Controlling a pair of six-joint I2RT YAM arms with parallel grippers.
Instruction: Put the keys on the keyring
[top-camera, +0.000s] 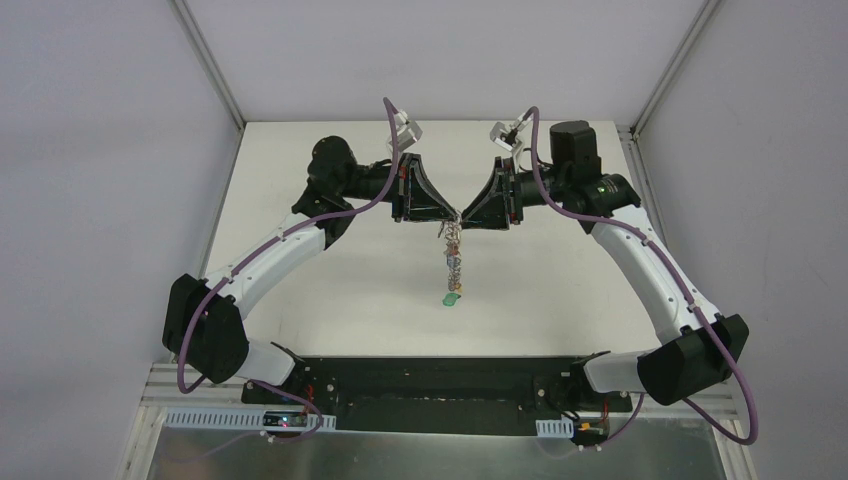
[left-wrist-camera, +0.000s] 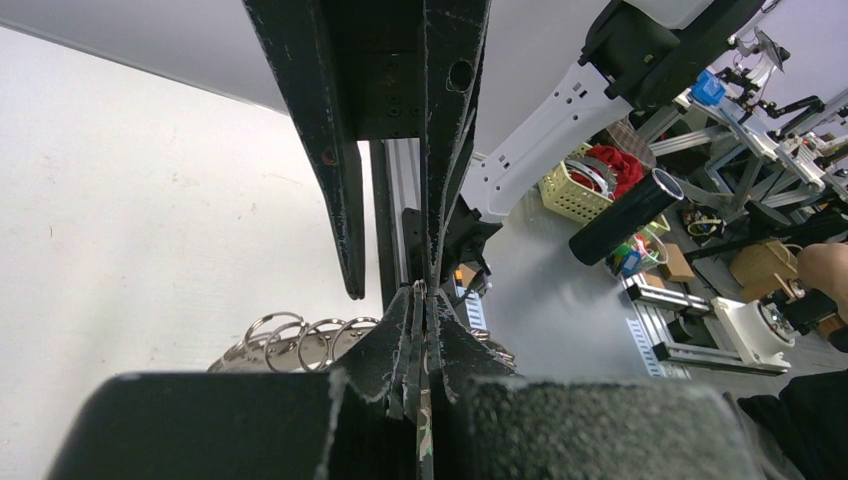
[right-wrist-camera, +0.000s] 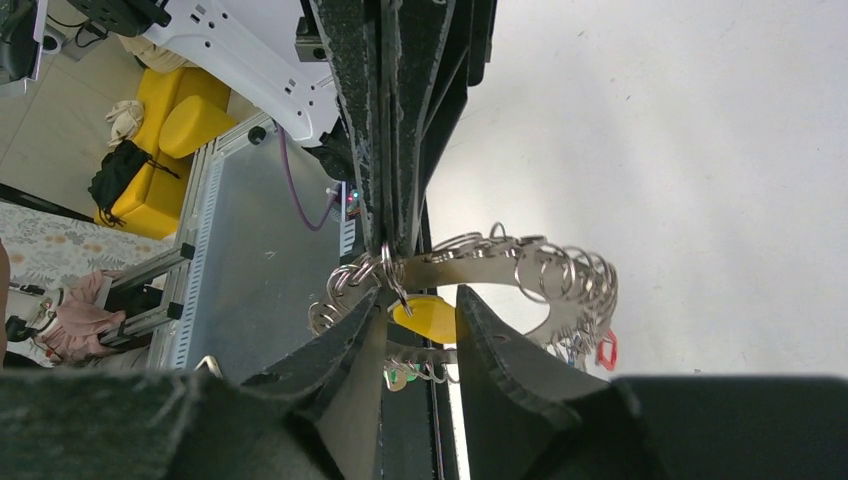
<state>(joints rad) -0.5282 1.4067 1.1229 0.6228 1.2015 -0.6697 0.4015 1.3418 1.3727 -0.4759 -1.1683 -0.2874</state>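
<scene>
Above the middle of a white table (top-camera: 330, 270), the left gripper (left-wrist-camera: 420, 310) reaches in from 9 o'clock and the right gripper (right-wrist-camera: 423, 292) from 3 o'clock, their tips meeting. The left gripper's jaws are pressed together, pinching the flat grey band of the keyring (right-wrist-camera: 480, 268). From above, the keyring dangles toward 6 o'clock, a green key (top-camera: 451, 297) lowest. The right gripper's jaws are spread, close to the keyring; contact is unclear. A red key (right-wrist-camera: 606, 350) hangs at the band's 4 o'clock end.
</scene>
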